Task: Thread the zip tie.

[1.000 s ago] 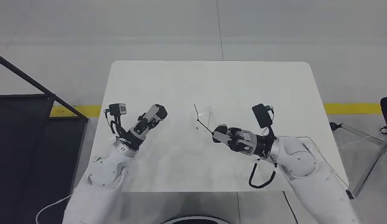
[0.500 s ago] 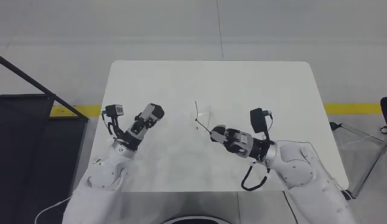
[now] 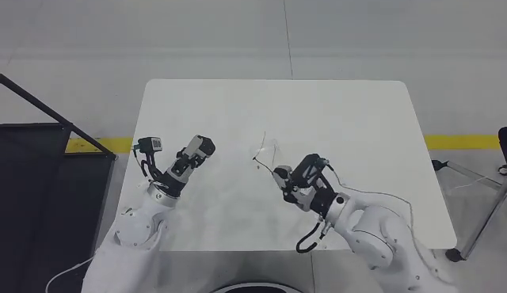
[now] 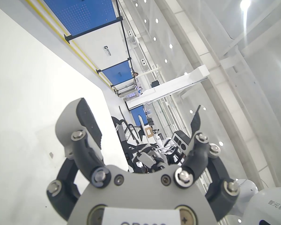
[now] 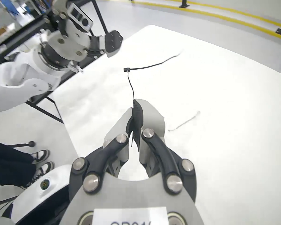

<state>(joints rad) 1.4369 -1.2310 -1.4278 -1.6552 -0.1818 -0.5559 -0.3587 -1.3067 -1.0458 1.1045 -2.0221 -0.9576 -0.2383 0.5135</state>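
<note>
A thin black zip tie [image 5: 149, 66] hangs above the white table [image 3: 341, 111], bent at its small square head [image 5: 126, 69]. My right gripper [image 5: 135, 108] is shut on one end of the strap, the rest running away from the fingertips to the head, then out sideways to a free tip. In the top view the zip tie [image 3: 261, 155] juts up and left of the right gripper [image 3: 279, 172] near the table's middle. My left gripper [image 3: 207, 145] stands open and empty over the left part of the table, tilted up, its fingers [image 4: 89, 120] spread wide.
A second, pale zip tie [image 5: 185, 121] lies flat on the table beside the right gripper. A black frame [image 3: 47, 111] stands off the table's left edge. Someone's shoes [image 5: 41, 158] show on the floor by the table's near side.
The right arm has rolled its wrist, turning the gripper and swinging the zip tie's free part upward and slightly right. The left arm has barely moved.
</note>
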